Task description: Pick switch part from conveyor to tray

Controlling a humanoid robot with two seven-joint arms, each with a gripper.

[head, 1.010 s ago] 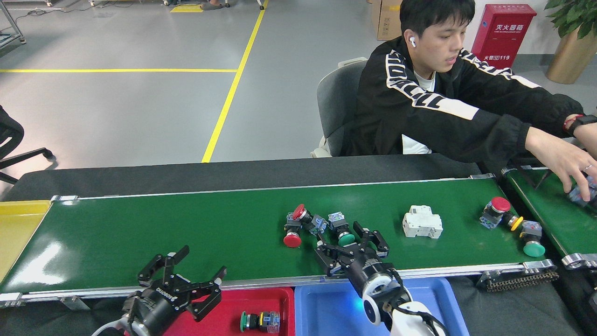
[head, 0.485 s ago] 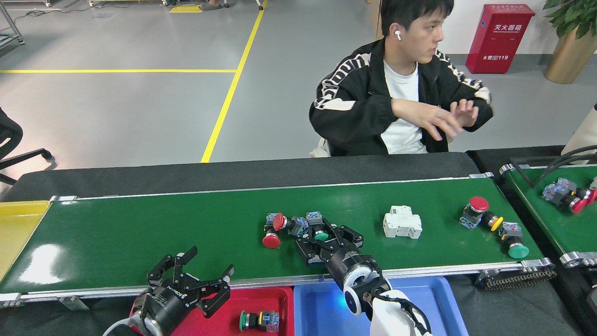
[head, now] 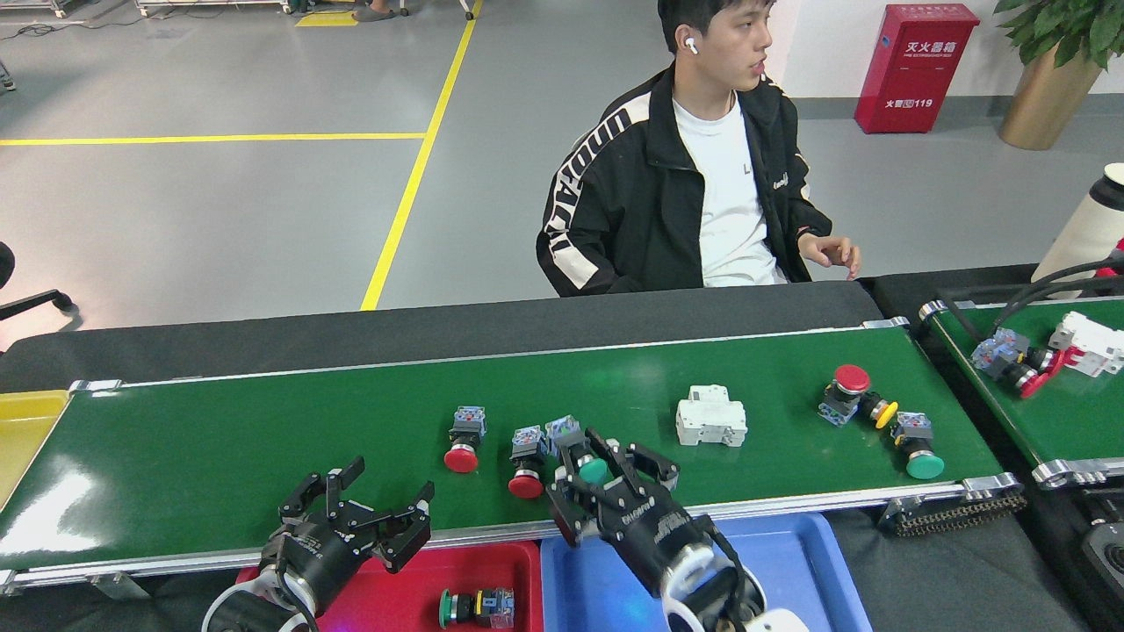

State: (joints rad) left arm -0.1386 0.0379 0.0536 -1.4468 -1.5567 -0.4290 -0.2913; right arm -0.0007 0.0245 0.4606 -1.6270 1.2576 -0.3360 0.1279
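Nearest you, a green-capped switch point(head: 476, 606) lies in the red tray point(head: 413, 586), same spot as before. Your left gripper point(head: 364, 512) hangs spread wide over the conveyor's point(head: 219, 448) near rail, hardly shifted. Your right gripper point(head: 615, 478) has drawn back toward the blue tray point(head: 808, 570), its fingers around the green switch part point(head: 590, 467), though I cannot tell if they grip it. The two red switches point(head: 463, 436) have split apart and slid left. Farther along, the white breaker point(head: 710, 419) has drifted left too. The person point(head: 694, 189) has dropped the hands.
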